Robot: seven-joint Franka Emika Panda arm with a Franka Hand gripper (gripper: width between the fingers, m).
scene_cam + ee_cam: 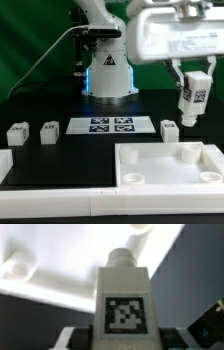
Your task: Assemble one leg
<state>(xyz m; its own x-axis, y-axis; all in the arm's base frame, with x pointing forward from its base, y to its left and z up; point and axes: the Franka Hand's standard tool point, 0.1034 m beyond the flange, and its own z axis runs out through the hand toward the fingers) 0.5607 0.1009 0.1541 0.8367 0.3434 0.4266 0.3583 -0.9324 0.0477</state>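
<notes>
My gripper (pixel 190 95) is shut on a leg (pixel 190 97), a small white post with a black-and-white tag on its side. It holds the leg upright in the air above the far right corner of the white tabletop (pixel 150 165). In the wrist view the leg (pixel 124 297) fills the middle, tag facing the camera, its round peg end pointing at the tabletop (pixel 60 258) below. A round corner socket (pixel 186 152) lies under the leg. Three more legs lie on the table: two at the exterior view's left (pixel 17 134) (pixel 49 131) and one (pixel 169 128) behind the tabletop.
The marker board (pixel 111 125) lies flat behind the tabletop, in front of the robot base (pixel 108 75). A white L-shaped rim (pixel 60 200) runs along the table's front and the exterior view's left. A dark block (pixel 208 325) shows at the wrist view's edge.
</notes>
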